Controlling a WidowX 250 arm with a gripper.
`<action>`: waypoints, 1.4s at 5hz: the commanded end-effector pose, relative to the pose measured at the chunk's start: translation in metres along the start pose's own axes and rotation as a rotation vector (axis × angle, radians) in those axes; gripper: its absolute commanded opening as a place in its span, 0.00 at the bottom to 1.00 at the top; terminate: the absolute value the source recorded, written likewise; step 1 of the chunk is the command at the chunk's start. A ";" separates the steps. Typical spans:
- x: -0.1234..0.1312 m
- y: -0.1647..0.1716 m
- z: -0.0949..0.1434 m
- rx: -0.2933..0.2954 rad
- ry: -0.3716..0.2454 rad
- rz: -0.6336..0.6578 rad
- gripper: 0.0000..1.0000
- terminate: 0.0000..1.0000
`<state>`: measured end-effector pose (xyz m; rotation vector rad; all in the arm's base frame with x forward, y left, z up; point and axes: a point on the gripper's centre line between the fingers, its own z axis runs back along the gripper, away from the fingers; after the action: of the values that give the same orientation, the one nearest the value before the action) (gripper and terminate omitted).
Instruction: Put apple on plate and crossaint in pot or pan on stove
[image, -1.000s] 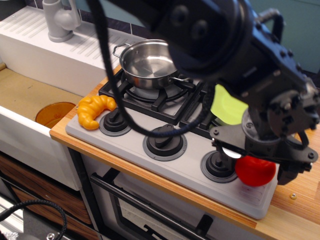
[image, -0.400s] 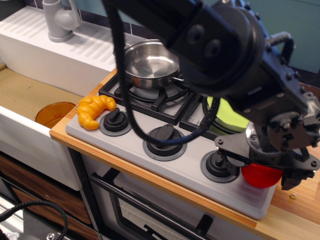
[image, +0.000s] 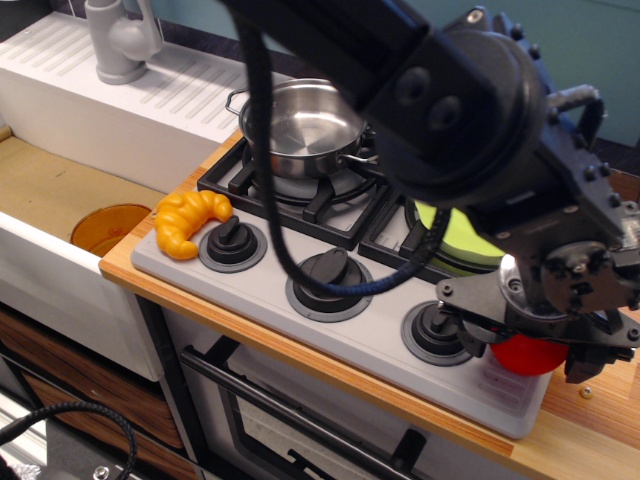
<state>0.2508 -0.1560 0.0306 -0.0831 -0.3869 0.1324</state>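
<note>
- While lowered over the stove's (image: 380, 330) front right corner, gripper (image: 535, 345): black, sits directly on top of the apple; whether its jaws are clamped on the fruit or spread cannot be told
- Apple (image: 527, 353): red, directly beneath the gripper, just right of the nearest knob
- Plate (image: 462, 242): lime green, behind the gripper on the right burner, mostly hidden by the arm
- Crossaint (image: 188, 220): yellow-orange, far to the gripper's left, at the stove's left edge
- Pot (image: 305, 130): steel, well behind and left, on the rear left burner
</note>
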 end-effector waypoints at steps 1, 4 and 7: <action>0.007 -0.006 0.007 -0.015 -0.004 0.000 0.00 0.00; 0.050 -0.011 0.073 0.065 0.150 0.033 0.00 0.00; 0.112 0.021 0.034 0.023 0.083 -0.040 0.00 0.00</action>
<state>0.3332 -0.1154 0.0887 -0.0474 -0.2704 0.0950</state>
